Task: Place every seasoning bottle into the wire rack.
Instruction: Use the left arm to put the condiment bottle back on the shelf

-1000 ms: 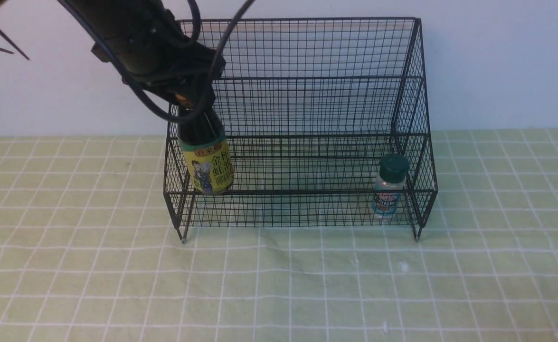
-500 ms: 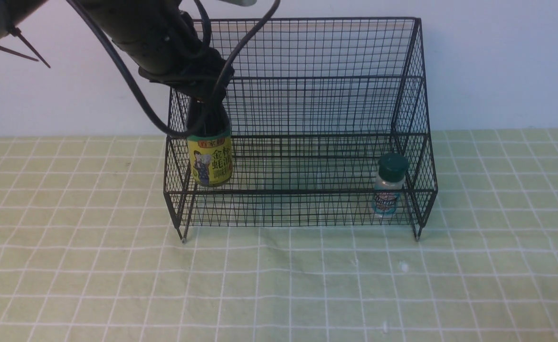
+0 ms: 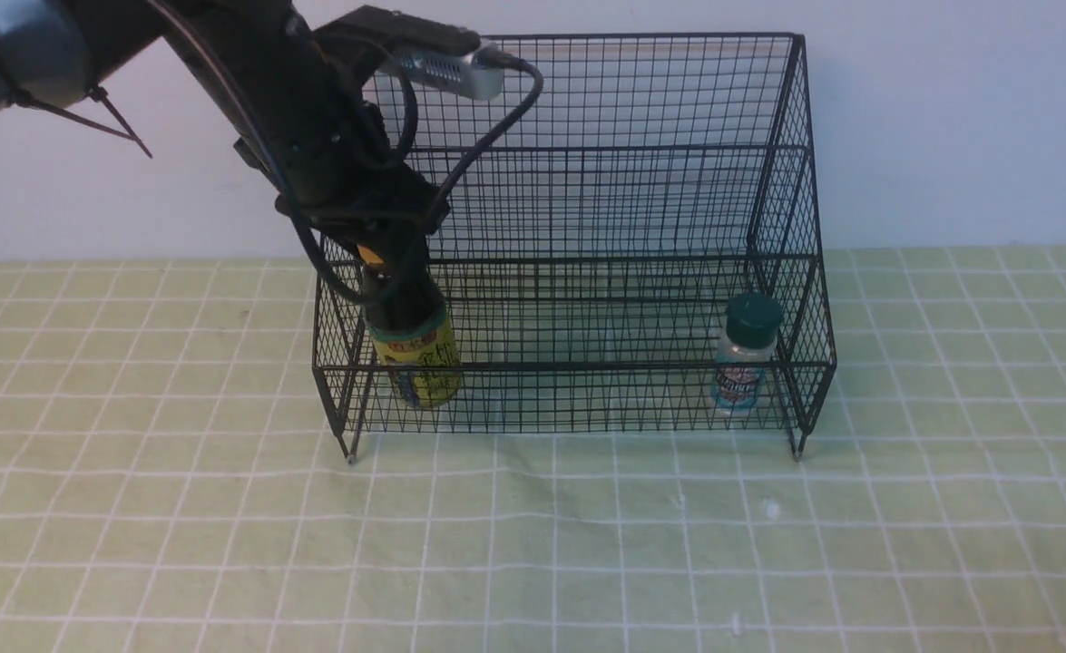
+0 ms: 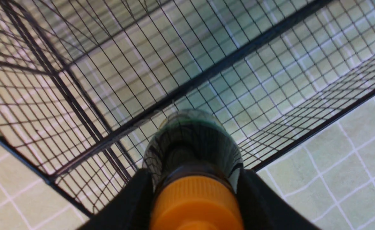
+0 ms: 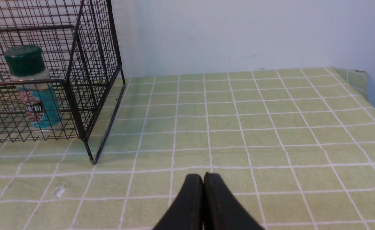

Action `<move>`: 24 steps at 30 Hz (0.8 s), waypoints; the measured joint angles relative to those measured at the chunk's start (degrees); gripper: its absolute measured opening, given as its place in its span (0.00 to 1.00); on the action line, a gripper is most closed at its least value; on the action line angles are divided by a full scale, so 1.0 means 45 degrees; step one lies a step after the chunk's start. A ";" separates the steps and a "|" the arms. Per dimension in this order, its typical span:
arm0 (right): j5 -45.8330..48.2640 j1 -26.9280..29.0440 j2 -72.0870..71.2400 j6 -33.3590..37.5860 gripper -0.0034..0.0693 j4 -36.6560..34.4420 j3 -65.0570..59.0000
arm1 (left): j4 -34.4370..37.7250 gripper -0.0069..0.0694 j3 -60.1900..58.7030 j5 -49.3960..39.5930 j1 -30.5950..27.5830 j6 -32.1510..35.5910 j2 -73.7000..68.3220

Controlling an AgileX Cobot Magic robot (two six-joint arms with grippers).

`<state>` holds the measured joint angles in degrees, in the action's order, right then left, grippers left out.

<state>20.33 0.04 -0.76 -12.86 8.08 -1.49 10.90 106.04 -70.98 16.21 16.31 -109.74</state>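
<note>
Black and bulky near the end of the left arm point(image 3: 315, 136). Pale, smooth and round higher up. Thin black ties with long pointy tails. Long, bendy black cables point(image 3: 487, 136) too. Silver camera point(image 3: 446, 73) with rows of tiny holes and a black plug. Dark tips on the right gripper point(image 5: 197, 188).

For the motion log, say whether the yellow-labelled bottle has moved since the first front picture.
Yes: the yellow-labelled bottle is lower, its base now below the rack's front rail.

dark-sauce bottle point(image 3: 419, 358) | lower, behind the rack's point(image 3: 587, 367) front bar | tilted
</note>
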 joint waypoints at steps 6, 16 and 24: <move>0.0000 0.0000 0.0000 0.0000 0.03 0.0000 0.0000 | 0.0216 0.48 0.0000 0.0000 0.0000 -0.0012 -0.0146; 0.0000 0.0000 0.0000 0.0000 0.03 0.0000 0.0000 | 0.0496 0.50 0.0000 0.0114 0.0002 -0.0036 -0.0548; 0.0000 0.0000 0.0000 0.0000 0.03 0.0000 0.0000 | 0.0607 0.68 0.0015 0.0102 0.0002 -0.0218 -0.0201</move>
<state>20.33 0.04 -0.76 -12.86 8.08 -1.49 13.62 106.11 -70.52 16.22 15.33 -110.65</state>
